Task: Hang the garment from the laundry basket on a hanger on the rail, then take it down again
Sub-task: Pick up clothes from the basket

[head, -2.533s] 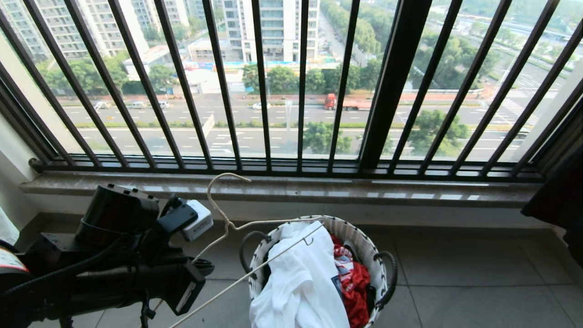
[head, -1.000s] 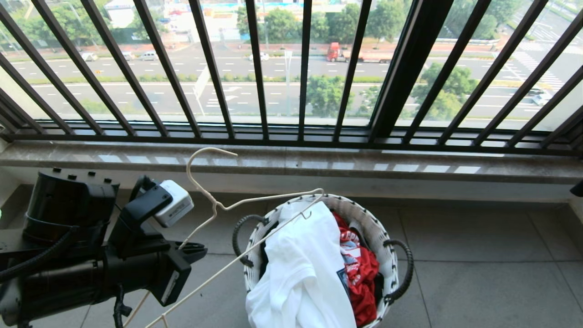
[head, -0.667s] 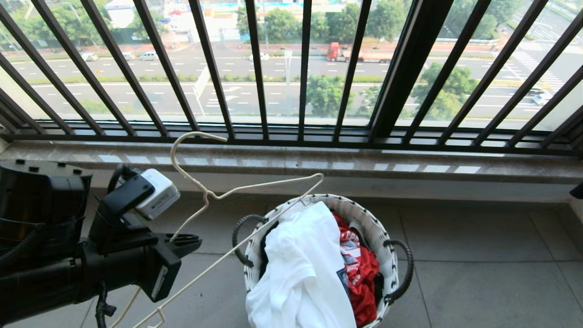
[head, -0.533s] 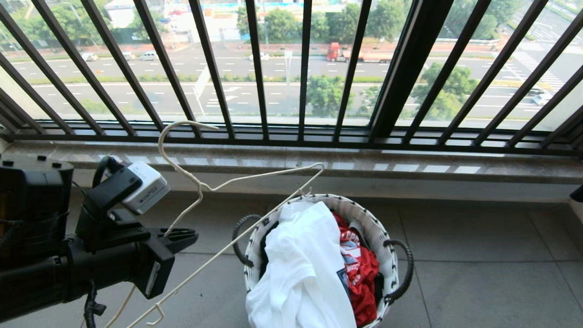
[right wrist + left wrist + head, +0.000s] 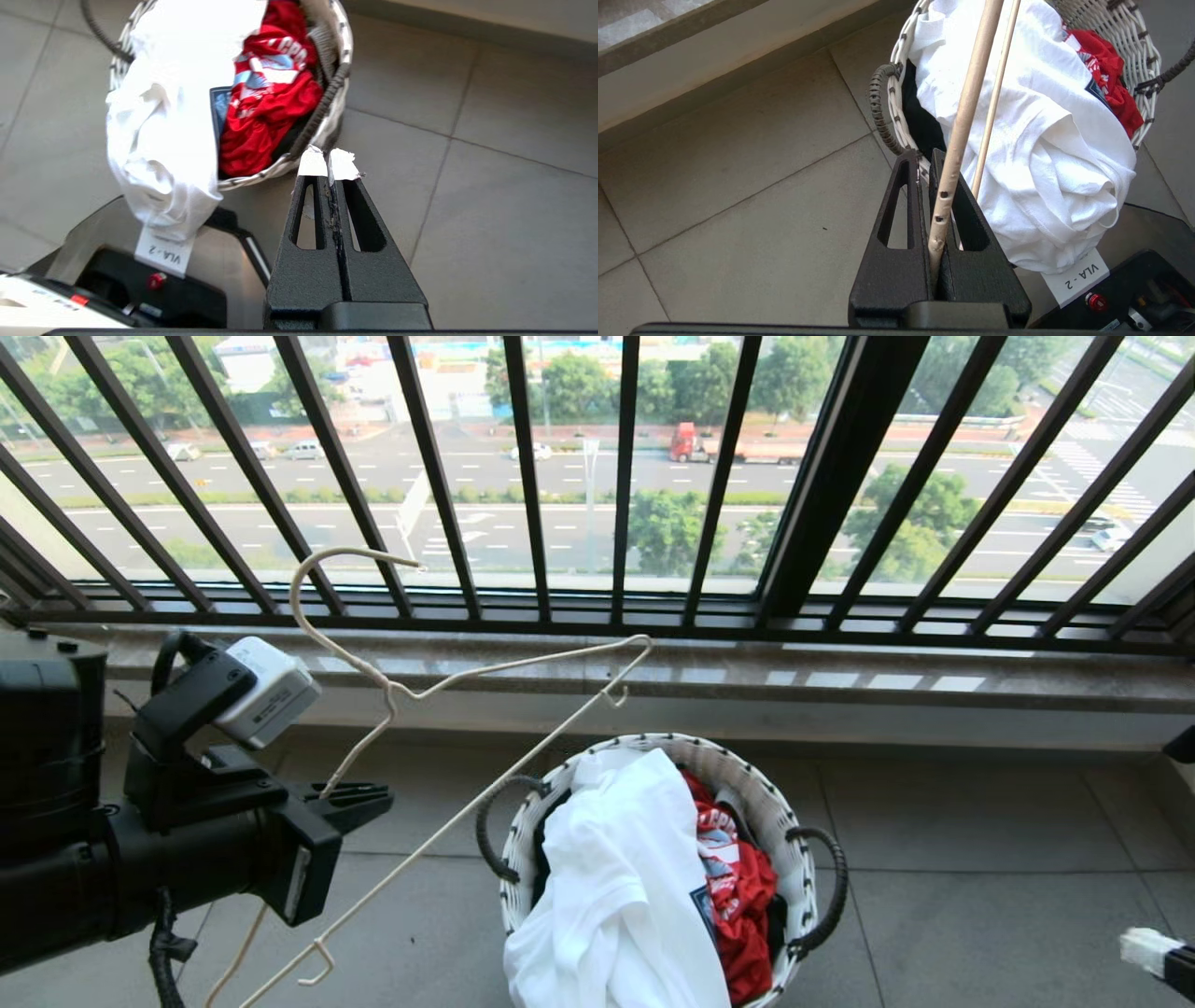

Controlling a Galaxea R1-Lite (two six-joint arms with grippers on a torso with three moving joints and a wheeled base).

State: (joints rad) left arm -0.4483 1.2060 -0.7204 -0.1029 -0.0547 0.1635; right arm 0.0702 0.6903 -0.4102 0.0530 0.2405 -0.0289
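The left gripper, matte black with slotted wedge-shaped fingers, is clamped on one slanted arm of the hanger, a thin cream wire triangle whose twisted neck and curved hook rise above the gripper in front of the black window bars. Its far corner stands above the basket, clear of the rim. To the gripper's right on the grey floor tiles sits that round white woven basket with dark ribbed loop handles. The white T-shirt spills crumpled over its near rim, beside a red garment. Right of the basket, the right gripper hangs pressed together and empty, white tape on its tips.
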